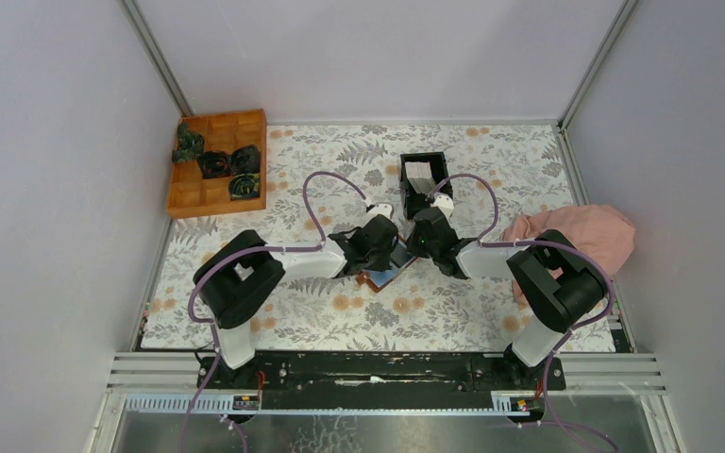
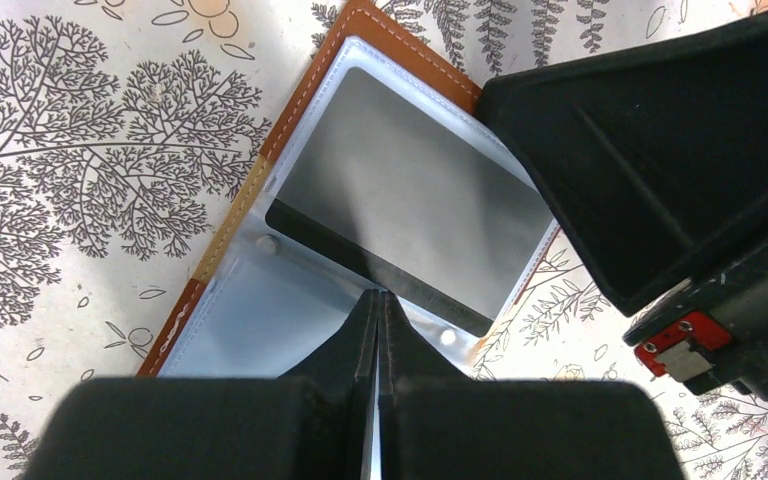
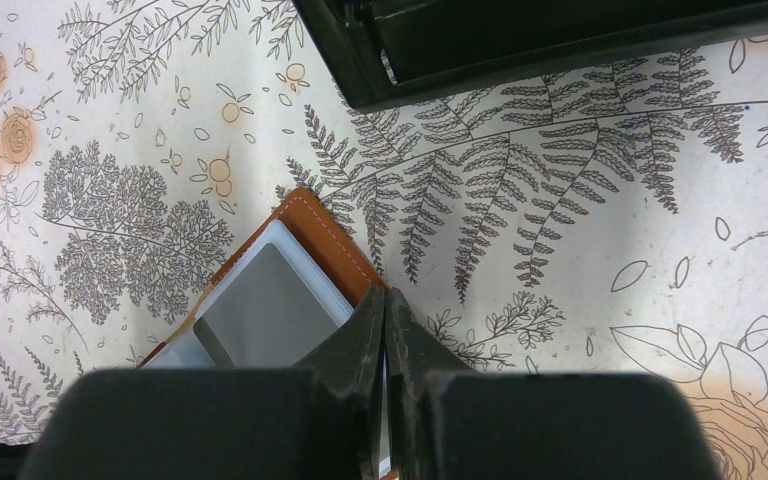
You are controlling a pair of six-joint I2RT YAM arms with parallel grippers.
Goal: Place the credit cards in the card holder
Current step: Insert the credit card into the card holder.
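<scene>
The card holder (image 1: 383,276) lies open on the floral cloth, with a reddish-brown rim (image 2: 380,25) and clear pockets. One grey credit card (image 2: 410,200) sits in its upper pocket and also shows in the right wrist view (image 3: 260,310). More pale cards (image 1: 418,173) stand in the black box (image 1: 423,179). My left gripper (image 2: 378,296) is shut, its tips on the holder's middle fold by the lower clear pocket. My right gripper (image 3: 385,293) is shut, its tips at the holder's right edge (image 3: 320,230). The grey card shows just beyond the left fingertips.
The black box's wall (image 3: 520,40) stands just beyond the holder. An orange wooden tray (image 1: 217,162) with dark objects is at the back left. A pink cloth (image 1: 581,234) lies at the right. The right arm's black housing (image 2: 660,170) hangs close over the holder.
</scene>
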